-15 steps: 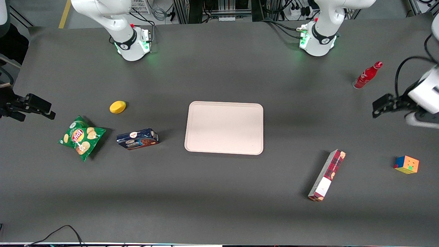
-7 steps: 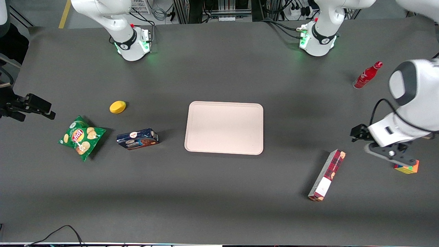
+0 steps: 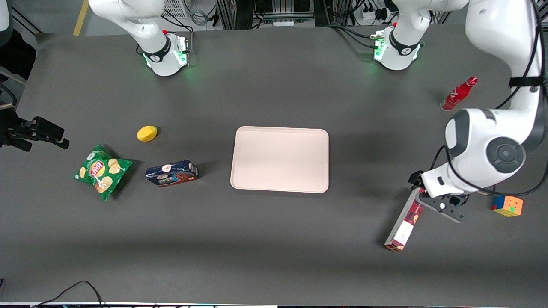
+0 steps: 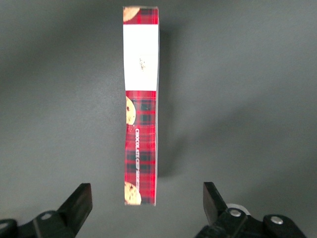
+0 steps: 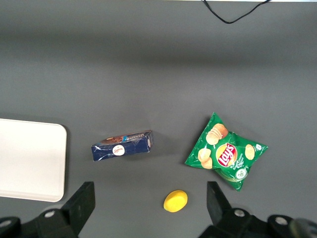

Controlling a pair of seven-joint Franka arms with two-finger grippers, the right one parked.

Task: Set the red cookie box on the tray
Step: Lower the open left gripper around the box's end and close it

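While the gripper [image 4: 146, 201] hangs wide open over the upper end of the red cookie box [image 3: 406, 220], lying on the table at about 4 o'clock from the tray [image 3: 280, 159], a centred descent straddling its narrow width is advised; earlier the arm was nearer the cube [image 3: 507, 205].

Red cookie box [image 4: 141, 106]: dark red plaid, white label panel, cookie pictures. Tray [image 3: 280, 159]: pale pinkish-beige. Claw [image 4: 147, 206]: black, above box end, fingers [image 4: 79, 203] spread. Bench [image 3: 274, 239]: dark grey. Chip bag [image 3: 101, 171]: green. Cookie box [image 3: 171, 173]: dark blue. Bottle [image 3: 458, 94]: red. Cube [image 3: 507, 205]: multicoloured.
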